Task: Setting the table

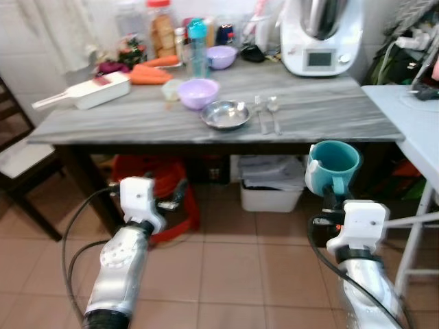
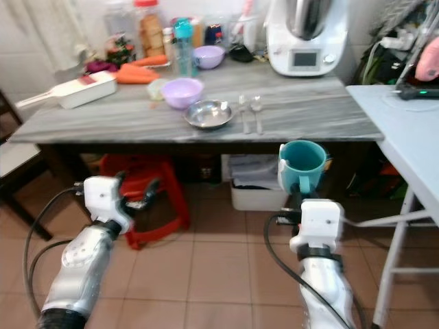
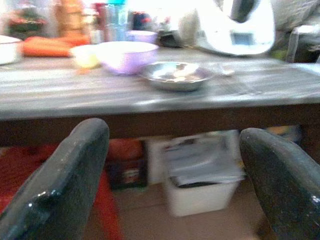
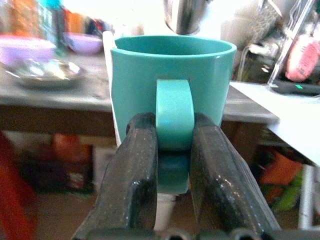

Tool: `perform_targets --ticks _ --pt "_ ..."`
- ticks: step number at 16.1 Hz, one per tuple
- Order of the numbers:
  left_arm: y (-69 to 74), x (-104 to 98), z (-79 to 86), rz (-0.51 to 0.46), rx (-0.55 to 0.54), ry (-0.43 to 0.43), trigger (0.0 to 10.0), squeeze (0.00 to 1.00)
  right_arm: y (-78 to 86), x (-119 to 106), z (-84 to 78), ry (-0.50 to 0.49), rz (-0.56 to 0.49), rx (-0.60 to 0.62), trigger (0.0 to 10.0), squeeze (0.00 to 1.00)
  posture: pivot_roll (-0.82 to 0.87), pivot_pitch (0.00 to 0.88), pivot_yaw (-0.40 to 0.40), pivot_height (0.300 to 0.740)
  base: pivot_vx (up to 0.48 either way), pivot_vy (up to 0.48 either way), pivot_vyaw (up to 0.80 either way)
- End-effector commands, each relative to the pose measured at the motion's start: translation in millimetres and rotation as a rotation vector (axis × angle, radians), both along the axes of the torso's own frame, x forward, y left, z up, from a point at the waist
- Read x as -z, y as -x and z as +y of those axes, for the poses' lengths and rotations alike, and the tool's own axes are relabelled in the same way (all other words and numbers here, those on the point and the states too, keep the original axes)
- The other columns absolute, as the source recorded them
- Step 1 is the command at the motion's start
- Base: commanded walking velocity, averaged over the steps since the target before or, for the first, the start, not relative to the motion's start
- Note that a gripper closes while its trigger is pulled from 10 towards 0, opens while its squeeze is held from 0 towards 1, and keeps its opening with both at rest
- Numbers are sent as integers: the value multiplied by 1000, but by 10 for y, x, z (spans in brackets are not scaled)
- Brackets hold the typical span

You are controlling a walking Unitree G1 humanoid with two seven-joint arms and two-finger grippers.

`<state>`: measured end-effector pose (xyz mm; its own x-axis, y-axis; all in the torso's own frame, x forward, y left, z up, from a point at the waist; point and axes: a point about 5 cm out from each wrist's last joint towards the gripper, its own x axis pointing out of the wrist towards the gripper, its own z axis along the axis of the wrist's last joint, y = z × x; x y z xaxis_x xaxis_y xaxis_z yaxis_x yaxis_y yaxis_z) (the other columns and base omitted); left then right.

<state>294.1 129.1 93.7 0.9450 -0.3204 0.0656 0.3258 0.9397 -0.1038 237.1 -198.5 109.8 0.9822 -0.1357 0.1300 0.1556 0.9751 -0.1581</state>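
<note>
The grey wood-grain table (image 1: 322, 113) spans the upper half of the head views, its front edge facing the robot. At its 1 o'clock corner stands a white kitchen machine (image 1: 321, 35) with a small screen. At 10 o'clock lies a white slicer tray (image 1: 96, 91), with carrots (image 1: 152, 72) just beyond it. Near the table's middle sits a lilac bowl (image 1: 198, 92), and just at its 4 o'clock a steel dish (image 1: 225, 114). A fork and a spoon lie side by side at the dish's 3 o'clock, close but apart from it. A second lilac bowl (image 1: 221, 56) sits farther back, beside a blue bottle (image 1: 197, 46).

Under the table are a white bin (image 1: 272, 184) and a red stool (image 1: 159, 188).

The right gripper (image 4: 172, 150) is clamped on the handle of a teal mug (image 1: 333, 166), held upright in front of the table edge, above tabletop height at 5 o'clock. The left gripper (image 3: 172, 165) is spread wide with nothing between its fingers (image 3: 70, 175), before the table at 7 o'clock.
</note>
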Motion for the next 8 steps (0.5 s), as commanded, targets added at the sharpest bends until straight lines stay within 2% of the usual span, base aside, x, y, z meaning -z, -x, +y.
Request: perform_targets --ticks 1,3,8 --pt "-10 -10 132 -1 -25 -24 10000 0 -49 -112 84 -14 -54 -24 10000 0 -47 0 45 740 371 0 800" --pt "-4 -5 111 1 -19 -22 10000 0 -46 -105 87 -18 -53 -21 10000 0 -48 0 47 740 371 0 478" --pt "4 -1 77 3 -4 -16 10000 0 -60 -106 99 -23 -54 -23 10000 0 -45 0 47 740 372 0 0"
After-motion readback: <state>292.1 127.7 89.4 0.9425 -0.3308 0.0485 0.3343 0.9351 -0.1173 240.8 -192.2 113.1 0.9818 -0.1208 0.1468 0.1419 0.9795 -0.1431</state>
